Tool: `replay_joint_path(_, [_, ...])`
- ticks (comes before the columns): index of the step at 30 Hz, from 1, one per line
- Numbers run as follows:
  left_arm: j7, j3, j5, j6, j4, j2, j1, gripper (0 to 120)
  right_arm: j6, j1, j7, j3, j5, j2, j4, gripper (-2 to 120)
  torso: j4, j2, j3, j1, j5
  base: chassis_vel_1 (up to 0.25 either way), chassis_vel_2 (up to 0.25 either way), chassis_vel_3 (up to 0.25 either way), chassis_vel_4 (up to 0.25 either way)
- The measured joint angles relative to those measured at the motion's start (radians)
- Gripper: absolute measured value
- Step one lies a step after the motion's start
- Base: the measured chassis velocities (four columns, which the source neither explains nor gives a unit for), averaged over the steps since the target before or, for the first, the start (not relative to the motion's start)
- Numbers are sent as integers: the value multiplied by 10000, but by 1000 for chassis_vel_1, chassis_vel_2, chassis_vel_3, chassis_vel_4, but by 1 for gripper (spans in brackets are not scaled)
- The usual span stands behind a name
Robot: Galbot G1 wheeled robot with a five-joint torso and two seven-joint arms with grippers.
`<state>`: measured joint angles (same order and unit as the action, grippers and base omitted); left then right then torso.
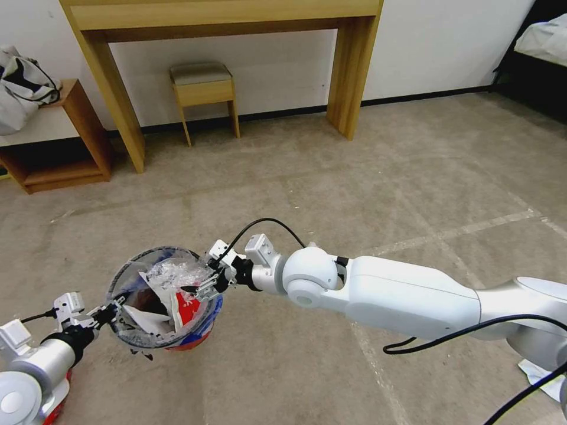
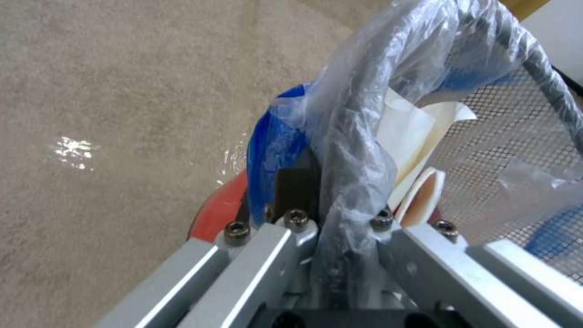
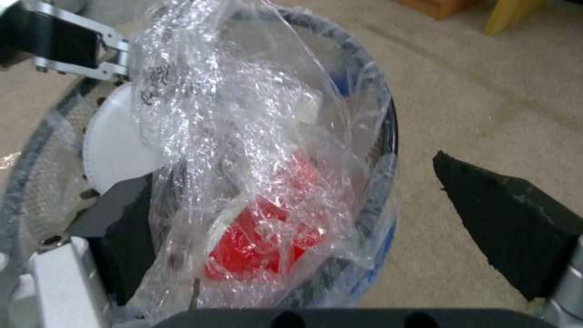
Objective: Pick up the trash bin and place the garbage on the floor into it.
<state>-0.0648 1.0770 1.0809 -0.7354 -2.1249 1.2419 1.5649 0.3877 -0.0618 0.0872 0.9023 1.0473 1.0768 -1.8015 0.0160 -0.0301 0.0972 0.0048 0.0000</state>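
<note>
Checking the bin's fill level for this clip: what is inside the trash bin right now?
Inside the trash bin: crinkled clear plastic, a red wrapper and white pieces. The right pincer, open, sits at the rim. Anything deeper is covered.

White arms, black cables, silver hands

One trash bin [image 1: 127, 339] hangs above the floor [image 1: 354, 177]. Two grippers meet it: the left gripper [image 1: 109, 311] at its left rim, the right gripper [image 1: 207, 283] at its right rim. Beyond the bin stand one desk [image 1: 236, 15], one stool [image 1: 204, 88] and one low shelf [image 1: 59, 141].
</note>
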Motion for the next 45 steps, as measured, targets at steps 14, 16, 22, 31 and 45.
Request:
replay_joint_path(14, [26,-51,-50,0,41,44,-16,1,-33,-19,-41,44,-59,107,179,100,0,0,0,0,0,0,0,0,0])
replay_joint_path(16, [29,-51,-53,0,41,49,-13,1,-33,-20,-40,92,-65,175,258,100,1,0,0,0,0,0,0,0,0])
replay_joint_path(22, [44,-45,-61,1,22,67,27,1,-37,-99,-42,158,-84,546,484,100,-1,0,0,0,-1,0,0,0,0])
replay_joint_path(31, [44,15,-67,-1,-17,35,83,1,-65,-408,-54,209,-141,965,948,100,0,0,0,0,-1,0,0,0,0])
replay_joint_path(45, [61,-26,-55,0,27,2,22,1,-40,-564,-154,386,-56,1519,1417,100,0,1,0,0,-1,0,0,0,0])
